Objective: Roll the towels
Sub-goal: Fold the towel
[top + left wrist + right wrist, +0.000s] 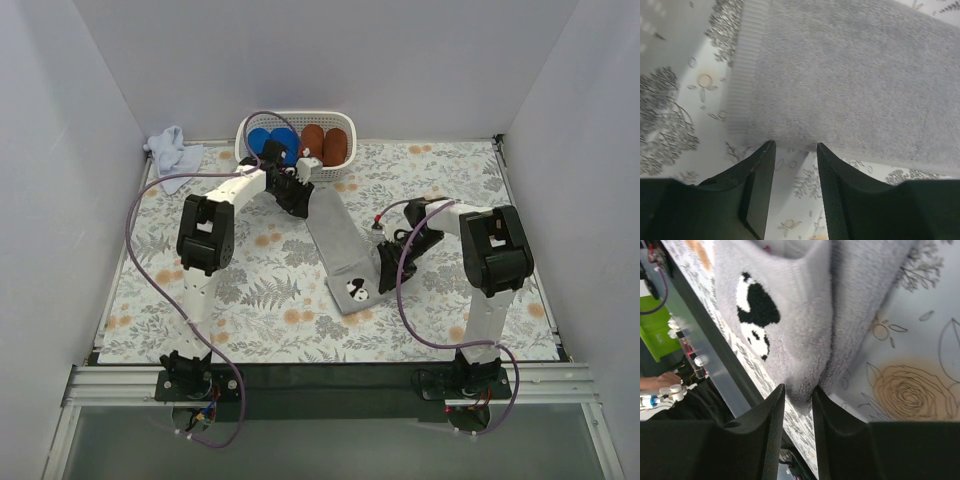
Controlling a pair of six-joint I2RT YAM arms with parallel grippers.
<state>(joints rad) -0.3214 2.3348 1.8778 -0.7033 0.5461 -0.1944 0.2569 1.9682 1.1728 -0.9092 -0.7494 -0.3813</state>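
White walls stand round a table with a leafy, flowery tablecloth [250, 300] on it. In the middle lies a long, soft grey towel [335, 245]. It is flat and stretched out like a strip, running from near the back of the table down toward the front. A little black-and-white panda patch [754, 315] sits at its near end.

The right gripper [797, 389] is at that near end. Its two fingers are almost together, and a bunched fold of the towel's edge is pinched between them. The left gripper [794, 146] is at the far end. Its fingers are partly apart, with the towel's ribbed edge right at their tips. I think it has no hold of the cloth, but the view is too close to be sure.

The towel looks light, floppy and fluffy. It will likely sag and crease if it is lifted by one spot. It is best taken by a short edge or its corners, then rolled along the table and kept tight. It won't break, and it should not slip much.

Further out, a white plastic basket [300, 114] stands just behind the towel's far end. Inside it are bright blue cloth rolls [272, 142] and rust-brown cloth rolls [324, 143]. Well apart, in the back left corner, lies a crumpled pale blue towel [172, 152], not rolled yet.
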